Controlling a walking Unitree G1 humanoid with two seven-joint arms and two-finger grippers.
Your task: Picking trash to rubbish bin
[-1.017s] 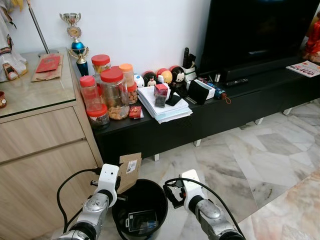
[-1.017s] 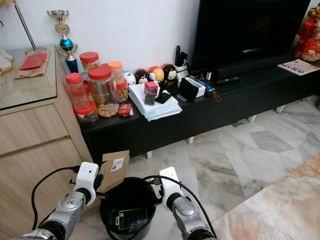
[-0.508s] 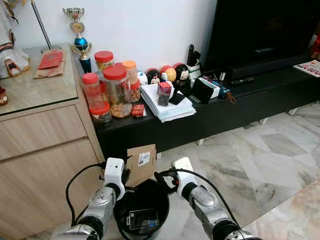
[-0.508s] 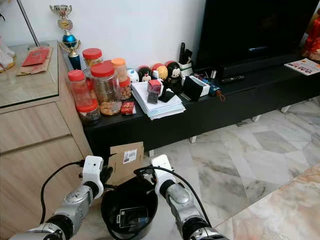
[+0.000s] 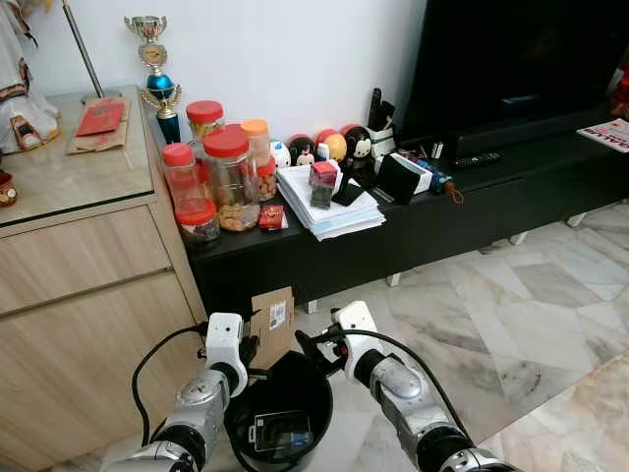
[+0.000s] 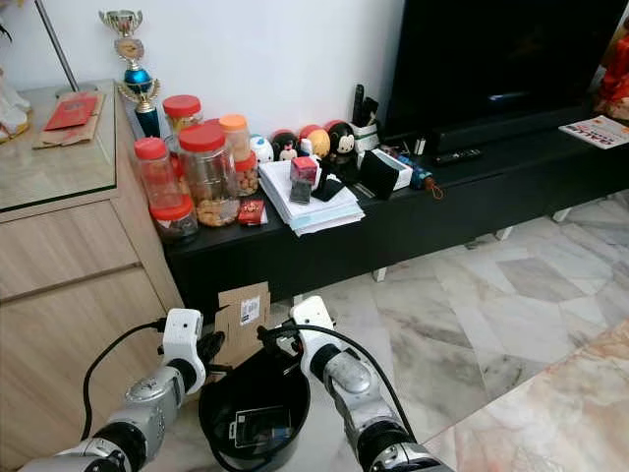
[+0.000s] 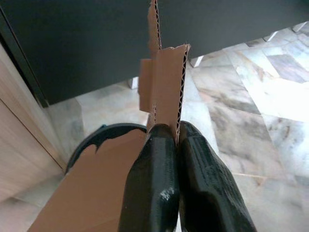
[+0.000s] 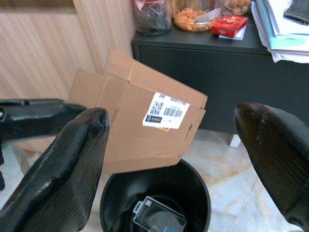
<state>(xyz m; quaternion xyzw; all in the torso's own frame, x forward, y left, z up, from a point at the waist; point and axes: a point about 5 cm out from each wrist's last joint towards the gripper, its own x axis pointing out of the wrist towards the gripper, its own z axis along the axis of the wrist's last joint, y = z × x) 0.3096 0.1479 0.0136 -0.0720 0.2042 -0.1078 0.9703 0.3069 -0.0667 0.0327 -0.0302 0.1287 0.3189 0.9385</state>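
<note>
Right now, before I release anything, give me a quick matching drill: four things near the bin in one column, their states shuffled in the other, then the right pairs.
Things:
1. left pincer
2. right pincer
3. cardboard piece
4. rubbish bin

States:
A. open, fingers spread wide, facing the cardboard
B. on the floor, with a clear plastic item lying inside
C. held upright over the bin's rim, label showing
D. shut on the cardboard's edge

Pairs: 1-D, 2-A, 3-C, 4-B
</note>
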